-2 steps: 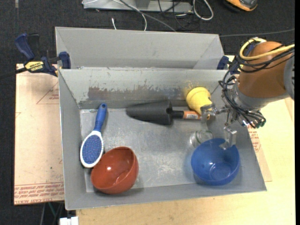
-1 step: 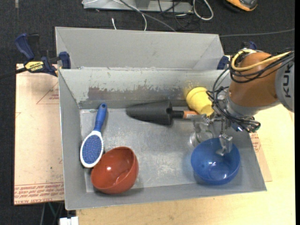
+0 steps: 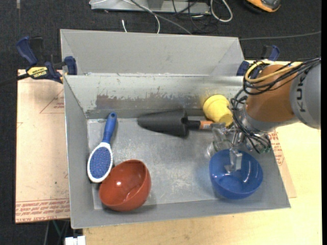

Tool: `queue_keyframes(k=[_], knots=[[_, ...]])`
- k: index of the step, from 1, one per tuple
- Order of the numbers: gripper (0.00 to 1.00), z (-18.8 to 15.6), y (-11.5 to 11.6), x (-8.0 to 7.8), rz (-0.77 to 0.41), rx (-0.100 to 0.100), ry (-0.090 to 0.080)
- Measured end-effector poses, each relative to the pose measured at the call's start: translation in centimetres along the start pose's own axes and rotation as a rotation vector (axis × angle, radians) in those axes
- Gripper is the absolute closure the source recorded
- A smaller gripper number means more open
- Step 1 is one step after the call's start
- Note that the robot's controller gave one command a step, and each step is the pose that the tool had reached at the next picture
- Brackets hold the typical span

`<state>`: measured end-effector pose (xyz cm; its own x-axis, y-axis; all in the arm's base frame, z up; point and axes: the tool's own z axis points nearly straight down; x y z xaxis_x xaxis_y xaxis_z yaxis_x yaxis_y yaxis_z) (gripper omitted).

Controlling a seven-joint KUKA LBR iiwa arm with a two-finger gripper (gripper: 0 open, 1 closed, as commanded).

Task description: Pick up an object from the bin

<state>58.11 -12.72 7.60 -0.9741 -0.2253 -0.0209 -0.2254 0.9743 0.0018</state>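
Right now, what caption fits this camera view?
Gripper over the blue bowl; red bowl and blue brush lie left.

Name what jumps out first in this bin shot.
The gripper hangs over a blue bowl in the lower right corner of the bin. A red bowl sits lower left beside a blue-and-white brush. A dark cone-shaped tool lies mid-bin, with a yellow rounded thing at its right, near the arm.

Left of the blue bowl (image 3: 225, 188), bare floor (image 3: 176, 160) is lying open; farther left a red bowl (image 3: 124, 185) and brush (image 3: 102, 154) are crowding in; behind, a black scoop (image 3: 163, 122) and yellow cup (image 3: 216, 108) are blocking.
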Motion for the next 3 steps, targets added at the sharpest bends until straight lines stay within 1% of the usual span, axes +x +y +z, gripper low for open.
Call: queue_keyframes(k=[1, 3], knots=[[1.0, -0.38, -0.01, -0.96, -0.332, -0.004, -0.01], [1.0, -0.63, 0.11, -1.13, -0.332, -0.005, -0.013]])
